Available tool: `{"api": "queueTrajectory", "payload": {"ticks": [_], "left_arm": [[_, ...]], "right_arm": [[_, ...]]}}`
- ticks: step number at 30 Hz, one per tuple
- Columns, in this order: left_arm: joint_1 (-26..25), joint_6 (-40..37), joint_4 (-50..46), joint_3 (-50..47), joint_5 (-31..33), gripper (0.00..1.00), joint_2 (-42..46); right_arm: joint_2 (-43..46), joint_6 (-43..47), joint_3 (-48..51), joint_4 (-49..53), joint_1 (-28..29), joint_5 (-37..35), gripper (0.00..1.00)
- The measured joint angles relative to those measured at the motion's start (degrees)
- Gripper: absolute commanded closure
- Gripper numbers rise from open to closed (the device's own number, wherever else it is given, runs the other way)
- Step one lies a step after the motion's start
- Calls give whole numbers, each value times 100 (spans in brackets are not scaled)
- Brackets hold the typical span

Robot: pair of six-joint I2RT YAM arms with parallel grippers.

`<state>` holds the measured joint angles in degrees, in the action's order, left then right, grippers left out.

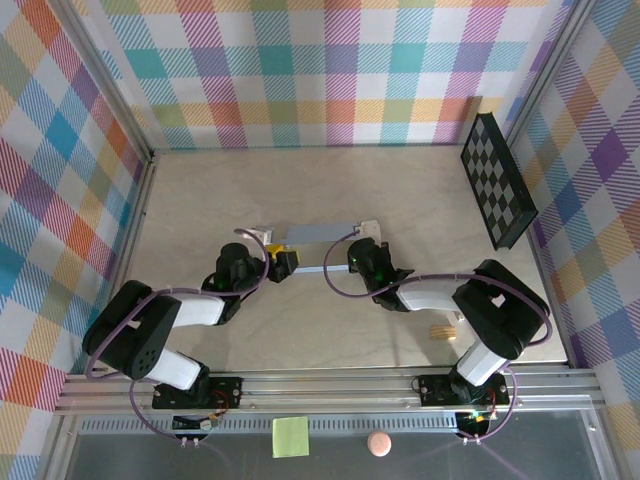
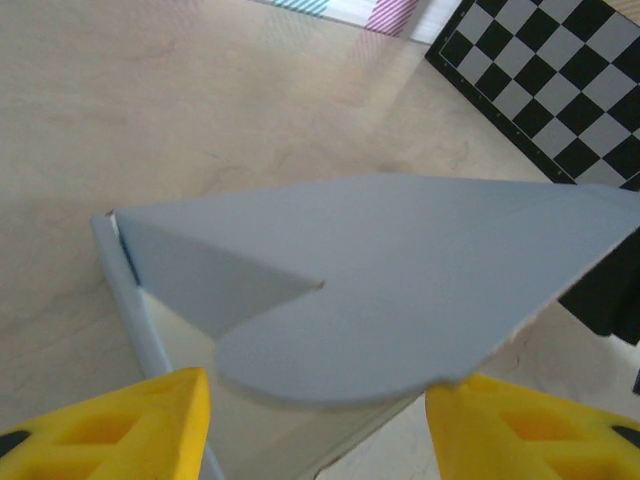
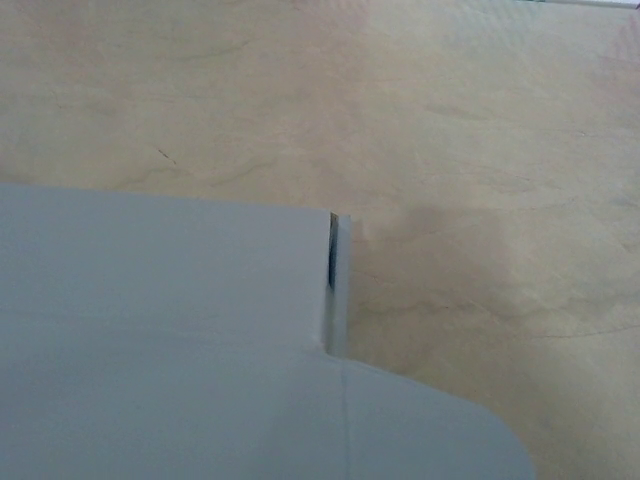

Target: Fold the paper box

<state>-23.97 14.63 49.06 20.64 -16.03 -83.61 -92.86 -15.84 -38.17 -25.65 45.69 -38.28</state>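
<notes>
Grey-blue paper box (image 2: 400,280), black-and-grey checkerboard panel (image 2: 540,80).

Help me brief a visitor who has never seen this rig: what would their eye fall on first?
Probably the bright plaid walls all around. Next comes the pale grey-blue paper box in the middle of the table, its rounded flap lying between the parted yellow fingers of the left tool. The black checkerboard panel stands out against the right wall.
</notes>
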Motion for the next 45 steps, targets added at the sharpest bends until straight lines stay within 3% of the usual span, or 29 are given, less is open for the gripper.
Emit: {"api": "queueTrajectory", "payload": {"ticks": [4, 10, 17, 21, 25, 30, 36, 45], "left_arm": [[138, 57, -332, -177, -162, 34, 304], [195, 59, -1143, -232, -391, 37, 1095], [205, 188, -3318, 232, -133, 36, 3021], [214, 278, -4328, 1043, 114, 35, 3445], [216, 382, -4721, 1799, 2, 41, 2938], [216, 551, -4913, 2618, -501, 47, 1473], [184, 706, -4916, 3003, -975, 49, 280], [118, 791, -4909, 3126, -1255, 50, -461]], "right_arm": [[-33, -20, -140, 177, 4, 0, 100], [-63, -59, -247, 341, 7, 2, 100], [-85, -127, -273, 457, 4, 136, 100], [-85, -151, -278, 562, 4, 240, 100], [-85, -173, -289, 675, 4, 409, 100], [-118, -177, -374, 793, 4, 579, 100], [-122, -216, -439, 964, 4, 693, 98], [-107, -319, -540, 1421, 7, 1176, 78]]}}
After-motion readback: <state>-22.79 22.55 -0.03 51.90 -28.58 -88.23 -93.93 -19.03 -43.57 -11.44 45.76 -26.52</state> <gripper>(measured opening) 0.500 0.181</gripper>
